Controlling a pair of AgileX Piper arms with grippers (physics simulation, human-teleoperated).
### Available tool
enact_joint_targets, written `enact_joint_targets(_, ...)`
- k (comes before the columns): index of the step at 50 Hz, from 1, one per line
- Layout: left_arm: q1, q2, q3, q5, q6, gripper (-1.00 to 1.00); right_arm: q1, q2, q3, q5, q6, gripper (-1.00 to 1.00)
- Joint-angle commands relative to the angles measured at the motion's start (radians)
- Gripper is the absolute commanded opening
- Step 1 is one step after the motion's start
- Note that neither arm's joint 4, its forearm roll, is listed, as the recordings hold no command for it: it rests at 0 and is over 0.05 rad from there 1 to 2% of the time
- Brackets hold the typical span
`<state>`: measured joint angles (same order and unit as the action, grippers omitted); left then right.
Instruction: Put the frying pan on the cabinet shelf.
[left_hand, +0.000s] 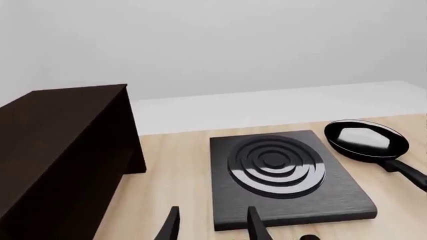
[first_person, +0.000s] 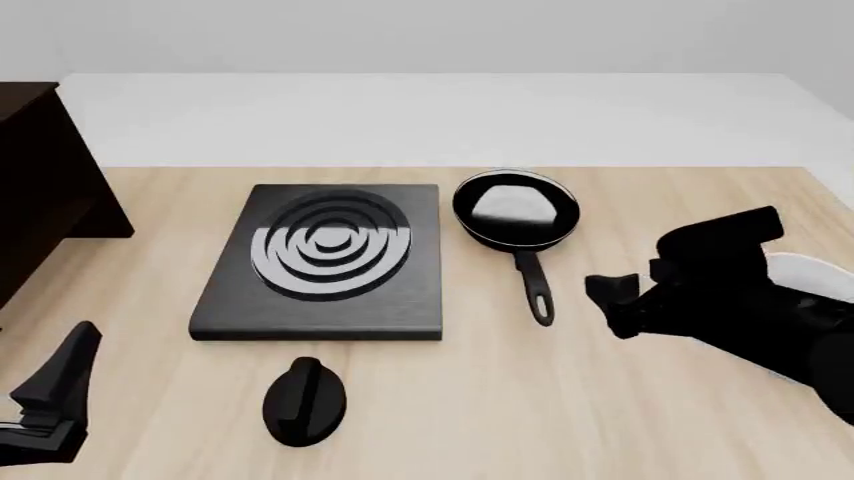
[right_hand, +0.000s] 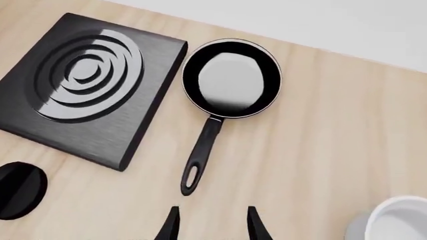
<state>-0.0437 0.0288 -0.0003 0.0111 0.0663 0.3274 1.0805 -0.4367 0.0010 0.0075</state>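
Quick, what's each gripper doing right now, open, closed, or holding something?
Left gripper: open, holding nothing.
Right gripper: open, holding nothing; the small round black frying pan lies untouched on the table.

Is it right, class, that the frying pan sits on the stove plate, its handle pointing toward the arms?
Not quite. The frying pan sits on the table beside the stove plate, on its right, as the front view shows. Its handle does point toward the arms.
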Motion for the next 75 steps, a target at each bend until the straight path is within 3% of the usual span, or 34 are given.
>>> enact_joint_targets(1,-0.006,-0.029,0.000,0.028,0.016,1.00,0.020,0.103,-0.041,-0.003,0.007,1.00)
enact_joint_targets(14,0.003,-0.027,-0.001,0.019,0.000,1.00,0.008,0.193,-0.119,0.015,-0.026,1.00)
enact_joint_targets(15,-0.013,-0.028,-0.015,0.018,0.037,1.00,0.011,0.205,-0.130,0.017,-0.023,1.00)
enact_joint_targets(17,-0.002,-0.009,0.000,0.017,0.032,1.00,0.023,0.216,-0.143,0.023,-0.024,1.00)
enact_joint_targets(18,0.000,-0.023,0.000,0.012,-0.009,1.00,0.020,0.224,-0.151,0.023,-0.027,1.00)
enact_joint_targets(30,-0.012,-0.027,0.000,0.024,0.005,1.00,0.028,0.332,-0.262,0.053,-0.047,1.00)
enact_joint_targets(47,-0.022,-0.015,0.000,0.026,0.006,1.00,0.037,0.504,-0.338,0.041,-0.015,1.00)
enact_joint_targets(63,-0.026,0.003,0.000,0.017,0.010,1.00,0.033,0.635,-0.411,0.047,-0.018,1.00)
enact_joint_targets(75,-0.028,0.005,0.000,0.018,0.013,1.00,0.043,0.672,-0.405,0.028,0.050,1.00)
